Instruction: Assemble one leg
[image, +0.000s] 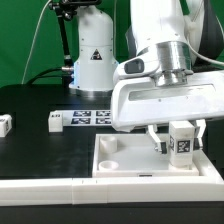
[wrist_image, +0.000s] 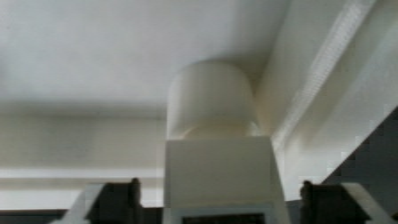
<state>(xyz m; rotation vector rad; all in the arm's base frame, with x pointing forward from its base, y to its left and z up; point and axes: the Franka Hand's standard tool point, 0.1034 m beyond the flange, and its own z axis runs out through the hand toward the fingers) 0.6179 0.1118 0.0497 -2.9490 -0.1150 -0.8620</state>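
A white leg (image: 181, 143) with a black-and-white tag stands upright at the corner of the white square panel (image: 130, 162) on the exterior view's right. My gripper (image: 179, 138) straddles it from above. In the wrist view the leg (wrist_image: 222, 130) runs between my fingers (wrist_image: 121, 202), with a narrow gap on each side. Its rounded end meets the panel (wrist_image: 107, 60) close to the raised rim. The jaws stand open around the leg, not pressing it. Whether the leg's end sits in a socket is hidden.
Two more legs lie on the black table at the exterior view's left, one (image: 5, 124) at the edge and one (image: 55, 121) further in. The marker board (image: 90, 116) lies behind the panel. A white robot base (image: 92, 60) stands at the back.
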